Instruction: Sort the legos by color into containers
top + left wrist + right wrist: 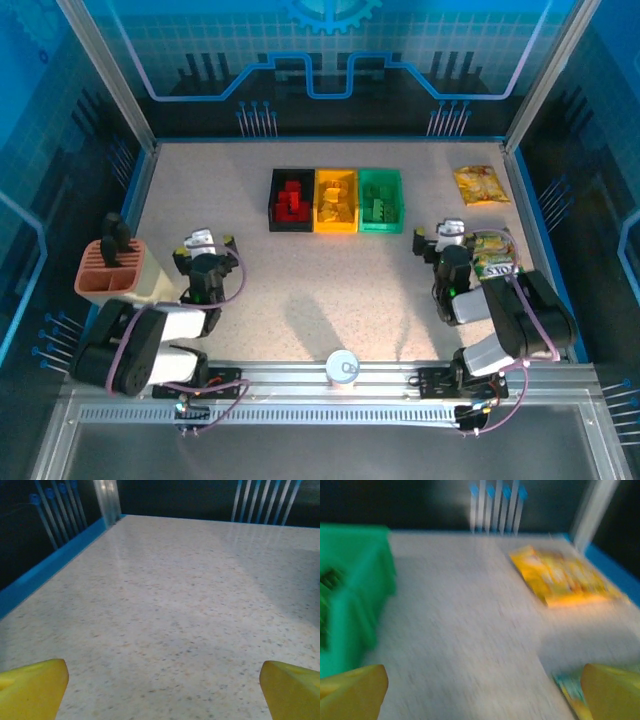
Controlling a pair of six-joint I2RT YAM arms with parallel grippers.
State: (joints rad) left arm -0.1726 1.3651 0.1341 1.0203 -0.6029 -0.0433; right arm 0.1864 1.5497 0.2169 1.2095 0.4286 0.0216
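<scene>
Sorting looked finished, or close to it, from the top external view. The black bin [275, 205], yellow bin [322, 203] and green bin [392, 200] stood touching in a row at the far middle of the desk [300, 290]. Red legos [292, 203] lay in the black one, yellow legos [338, 198] in the yellow and green legos [376, 210] in the green. Every brick I could make out sat in a bin of its colour. The left end effector [207, 243] hung near the terracotta holder [112, 272]. The right end effector [443, 236] was just beside a snack packet [497, 255], with a second packet [480, 185] farther back. Whether either was spread could not be told from above.

The left wrist view settled that for its arm: the yellow fingertips [31, 687] were wide apart with nothing between them, over bare speckled desk.

The right wrist view, though smeared, showed its fingertips [610, 690] likewise apart and empty. The green bin was at the left, green bricks dimly inside, and the far packet lay ahead to the right.
</scene>
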